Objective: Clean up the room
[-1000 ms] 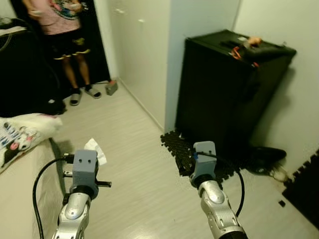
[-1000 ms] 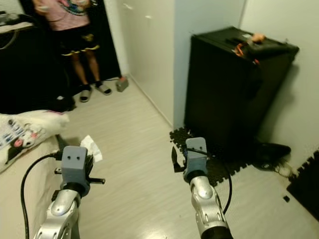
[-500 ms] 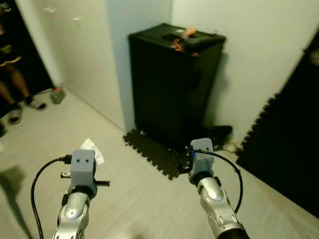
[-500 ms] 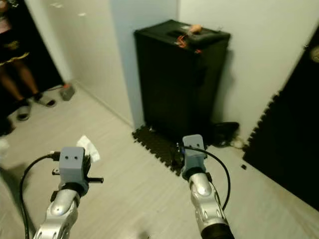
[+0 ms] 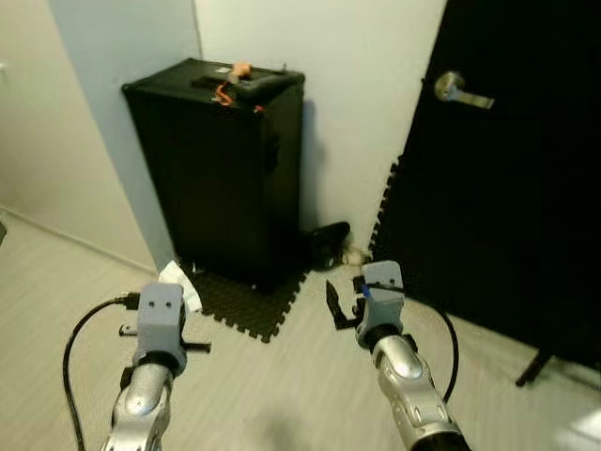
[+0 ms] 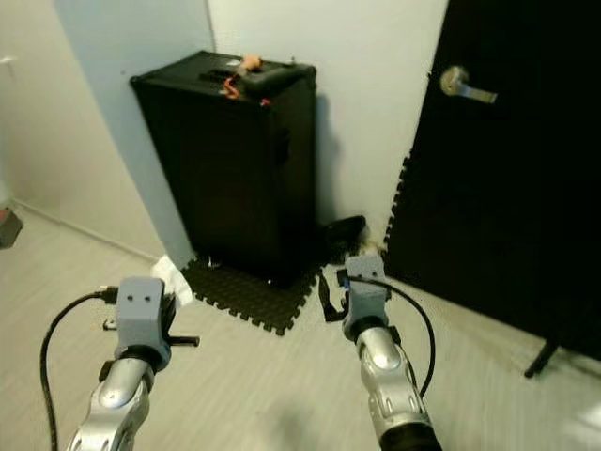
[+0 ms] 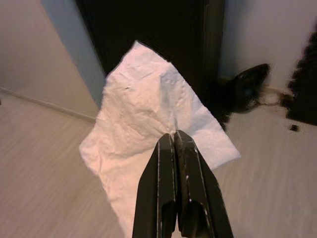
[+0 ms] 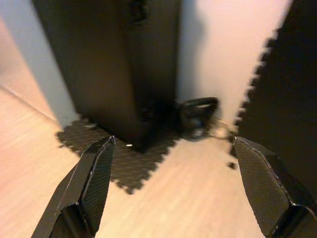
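A crumpled white tissue (image 7: 148, 106) hangs in the air over the pale wood floor, with my left gripper (image 7: 173, 136) shut on its middle. In the head views the tissue (image 5: 178, 280) peeks out just past my left wrist housing, low on the left. My right gripper (image 8: 172, 140) is held out at the same height on the right, open, with nothing between its fingers (image 5: 331, 301). Both arms are raised in front of me, high above the floor.
A tall black cabinet (image 5: 225, 160) stands in the corner with an orange item (image 5: 239, 69) on top. A black foam mat (image 5: 239, 301) lies at its foot, a dark shoe (image 5: 329, 242) beside it. A black door (image 5: 507, 188) with a silver handle (image 5: 460, 89) is on the right.
The camera has swung to the right: the person, the bed and the hallway have left the picture and the black door has come in. Both grippers hold as before.
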Controlling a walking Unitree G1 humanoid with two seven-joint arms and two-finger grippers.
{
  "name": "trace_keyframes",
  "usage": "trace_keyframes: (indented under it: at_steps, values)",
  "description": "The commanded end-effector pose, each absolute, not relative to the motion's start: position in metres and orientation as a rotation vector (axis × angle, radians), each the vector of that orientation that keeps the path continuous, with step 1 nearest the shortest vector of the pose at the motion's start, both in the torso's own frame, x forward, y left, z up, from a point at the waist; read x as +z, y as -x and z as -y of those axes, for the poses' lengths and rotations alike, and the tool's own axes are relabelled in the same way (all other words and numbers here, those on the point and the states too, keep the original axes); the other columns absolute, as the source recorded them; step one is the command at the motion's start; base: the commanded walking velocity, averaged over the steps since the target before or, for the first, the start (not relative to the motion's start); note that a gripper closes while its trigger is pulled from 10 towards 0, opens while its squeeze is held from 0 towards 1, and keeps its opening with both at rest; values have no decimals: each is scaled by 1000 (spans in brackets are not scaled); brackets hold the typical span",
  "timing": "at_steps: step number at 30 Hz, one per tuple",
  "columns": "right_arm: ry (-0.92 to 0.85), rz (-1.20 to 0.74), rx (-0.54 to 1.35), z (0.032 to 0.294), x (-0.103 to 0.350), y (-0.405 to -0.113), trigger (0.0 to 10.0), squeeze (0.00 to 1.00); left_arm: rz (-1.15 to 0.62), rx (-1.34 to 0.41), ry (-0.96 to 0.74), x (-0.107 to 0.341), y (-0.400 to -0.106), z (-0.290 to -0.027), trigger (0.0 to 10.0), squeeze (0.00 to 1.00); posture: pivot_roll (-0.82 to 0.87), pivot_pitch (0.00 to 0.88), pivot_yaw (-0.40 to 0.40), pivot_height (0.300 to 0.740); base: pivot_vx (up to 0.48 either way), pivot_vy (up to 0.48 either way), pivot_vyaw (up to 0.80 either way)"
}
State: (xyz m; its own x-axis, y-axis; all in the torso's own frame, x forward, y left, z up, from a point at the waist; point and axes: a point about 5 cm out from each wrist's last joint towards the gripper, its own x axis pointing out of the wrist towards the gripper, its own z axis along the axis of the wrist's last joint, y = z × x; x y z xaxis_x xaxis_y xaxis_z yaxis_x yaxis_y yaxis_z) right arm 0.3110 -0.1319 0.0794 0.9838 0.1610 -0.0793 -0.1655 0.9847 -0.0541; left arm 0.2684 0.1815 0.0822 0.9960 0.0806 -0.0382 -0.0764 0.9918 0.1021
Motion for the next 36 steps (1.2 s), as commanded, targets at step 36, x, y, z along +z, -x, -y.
trace_keyframes:
  at_steps: [36]
  values:
    - [107, -116, 90, 146, 73, -309, 10000, 0, -57, 74, -109, 78, -269, -178, 10000, 0, -6, 81, 24, 740, 0, 0, -800]
